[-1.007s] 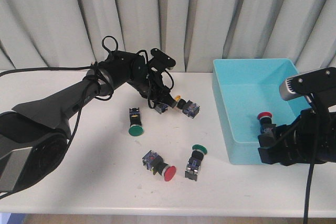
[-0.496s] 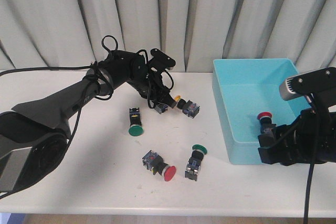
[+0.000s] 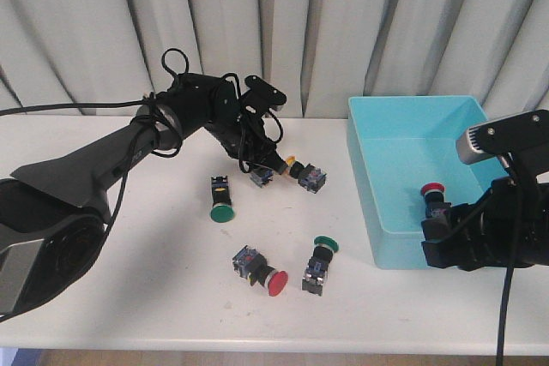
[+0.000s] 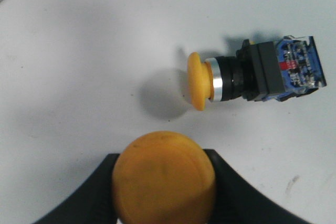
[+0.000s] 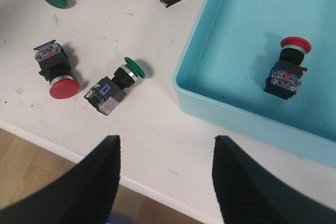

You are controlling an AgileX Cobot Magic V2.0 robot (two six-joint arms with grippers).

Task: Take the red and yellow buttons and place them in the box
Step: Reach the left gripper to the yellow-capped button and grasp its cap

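While the left gripper (image 4: 164, 203) pinches one yellow button (image 4: 164, 181) at the far middle of the table (image 3: 129, 280), a second yellow button (image 4: 252, 74) lies on its side just beside it, cap toward the gripper. Two red buttons show: one (image 3: 260, 269) lying near, cap rightward, one (image 3: 434, 197) inside the box (image 3: 369, 203) at right. Two green buttons (image 3: 222, 199) (image 3: 318, 264) lie left of the box. The right gripper (image 5: 165, 182) hangs spread and empty. Pale curtains (image 3: 343, 23) hang behind.

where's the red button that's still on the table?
Front view: red button lies near the table's front edge, centre, just left of a green button, left of the box.
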